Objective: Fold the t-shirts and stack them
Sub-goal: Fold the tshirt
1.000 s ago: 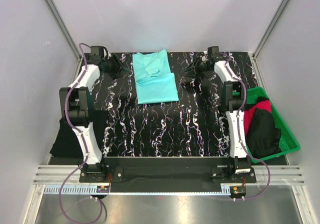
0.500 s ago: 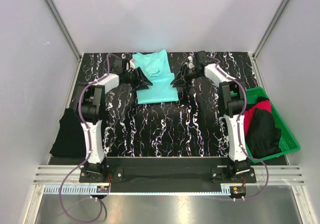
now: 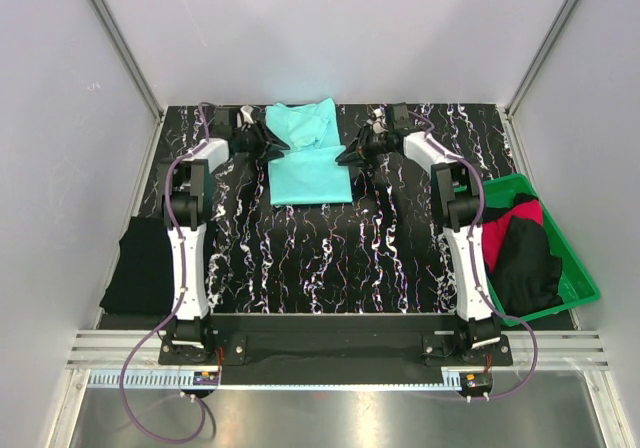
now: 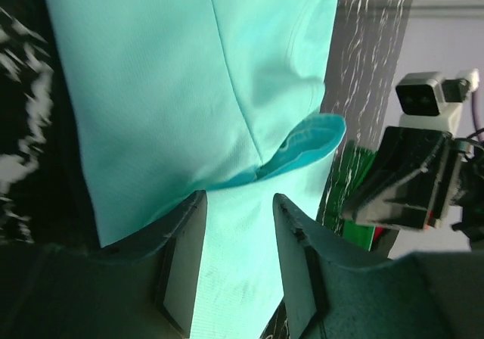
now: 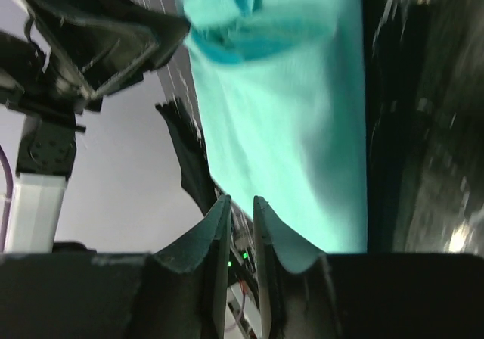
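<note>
The turquoise-mint t-shirt (image 3: 310, 158) lies partly folded on the far middle of the mat, its top part bunched. My left gripper (image 3: 277, 149) is at the shirt's left edge. Its jaws are open and hold nothing, with the shirt (image 4: 189, 74) showing between and beyond them. My right gripper (image 3: 347, 155) is at the shirt's right edge, its jaws a narrow gap apart and empty, next to the shirt (image 5: 287, 112). A black t-shirt (image 3: 140, 266) lies at the left edge. Red-pink (image 3: 520, 215) and black (image 3: 527, 263) shirts lie in the tray.
The green tray (image 3: 578, 268) stands at the right of the black marbled mat (image 3: 330, 258). Grey walls close in the back and both sides. The right arm's gripper (image 4: 408, 180) shows in the left wrist view, and the left gripper (image 5: 98, 44) in the right wrist view.
Both grippers have moved inward from just beside the turquoise shirt to its two side edges. The shirt has shifted slightly.
</note>
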`<state>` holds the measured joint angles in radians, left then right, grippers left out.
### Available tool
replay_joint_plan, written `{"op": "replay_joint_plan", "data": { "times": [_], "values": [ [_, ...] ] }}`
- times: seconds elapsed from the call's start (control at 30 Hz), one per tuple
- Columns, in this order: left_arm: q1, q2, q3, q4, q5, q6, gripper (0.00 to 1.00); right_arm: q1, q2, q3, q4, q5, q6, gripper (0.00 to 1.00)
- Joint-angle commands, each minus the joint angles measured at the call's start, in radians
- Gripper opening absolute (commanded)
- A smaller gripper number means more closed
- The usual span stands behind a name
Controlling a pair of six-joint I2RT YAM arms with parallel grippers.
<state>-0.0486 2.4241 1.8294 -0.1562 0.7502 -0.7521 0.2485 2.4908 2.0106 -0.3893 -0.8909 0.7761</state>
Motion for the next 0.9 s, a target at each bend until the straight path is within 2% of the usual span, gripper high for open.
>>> {"op": "replay_joint_plan", "data": {
  "times": [0.0, 0.13, 0.23, 0.33, 0.43, 0.63, 0.77, 0.87],
  "values": [
    [0.026, 0.030, 0.064, 0.058, 0.031, -0.029, 0.45, 0.009, 0.089, 0.129, 0.145, 0.016, 0.113, 0.24],
    [0.032, 0.030, 0.060, 0.075, 0.044, -0.050, 0.45, 0.009, 0.256, 0.378, 0.168, 0.009, 0.190, 0.24],
    [0.032, -0.009, 0.032, 0.093, 0.057, -0.072, 0.45, 0.008, 0.368, 0.514, 0.171, 0.023, 0.262, 0.23],
    [0.030, -0.098, -0.008, 0.093, 0.051, -0.078, 0.46, 0.008, 0.437, 0.580, 0.181, 0.040, 0.314, 0.22],
    [0.013, -0.205, -0.068, 0.095, 0.023, -0.064, 0.50, 0.006, 0.462, 0.580, 0.217, 0.053, 0.334, 0.22],
    [-0.054, -0.309, -0.223, 0.142, 0.028, -0.069, 0.51, -0.008, 0.439, 0.545, 0.225, 0.036, 0.334, 0.22],
    [-0.082, -0.322, -0.344, 0.185, 0.061, -0.067, 0.42, -0.011, 0.407, 0.577, 0.221, 0.030, 0.364, 0.22],
    [-0.077, -0.359, -0.455, 0.199, 0.048, -0.014, 0.40, -0.023, 0.369, 0.594, 0.219, 0.038, 0.397, 0.22]
  ]
}}
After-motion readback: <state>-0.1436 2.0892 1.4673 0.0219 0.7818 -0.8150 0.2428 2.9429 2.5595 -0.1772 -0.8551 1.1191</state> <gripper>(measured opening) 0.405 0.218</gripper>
